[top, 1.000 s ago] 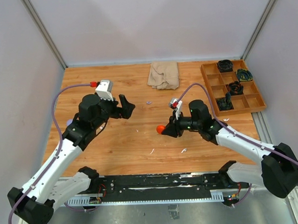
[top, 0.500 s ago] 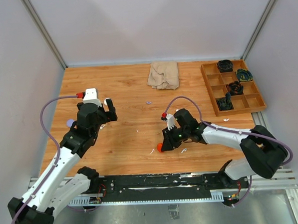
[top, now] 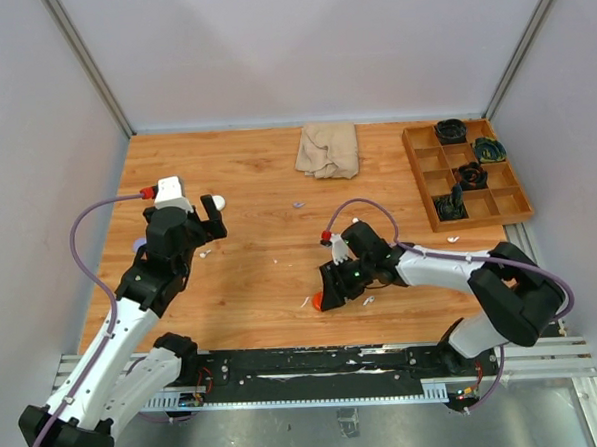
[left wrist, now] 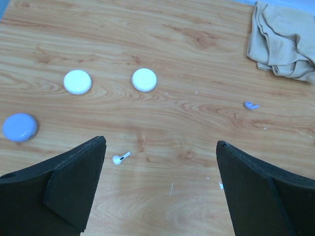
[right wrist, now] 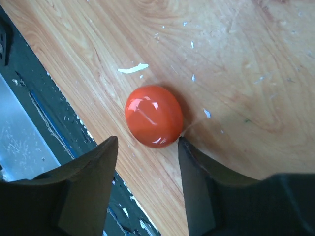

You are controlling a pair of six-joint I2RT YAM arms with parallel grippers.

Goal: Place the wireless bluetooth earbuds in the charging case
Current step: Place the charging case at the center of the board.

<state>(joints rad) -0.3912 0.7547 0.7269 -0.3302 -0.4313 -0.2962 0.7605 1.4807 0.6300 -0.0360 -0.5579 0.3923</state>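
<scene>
WOOD TABLE (left wrist: 197,49): My left pincer (left wrist: 160,142) hangs over the boards w/ jaws thrown wide, nothing between them. Under it a white earbud (left wrist: 119,158) lies on the wood nr one finger. A purple earbud (left wrist: 251,104) lies well apart from it, toward the tan cloth (left wrist: 283,44). Beyond the white bud, two white pucks (left wrist: 77,81) sit near each other, not touching, w/ a pale blue puck (left wrist: 19,127) off to the side.

My rt pincer (right wrist: 147,142) is down low by the table's near edge, jaws apart and clamped on nothing. The red puck (right wrist: 153,116) lies flat on the wood right at my fingertips; one finger touches its rim or nearly so, w/ a gap at the other. A white sliver (right wrist: 133,69) lies just past the puck, too small to tell what it is.

A wooden tray (top: 413,167) w/ dark items in some compartments sits at the far rt, well apart from both arms.
</scene>
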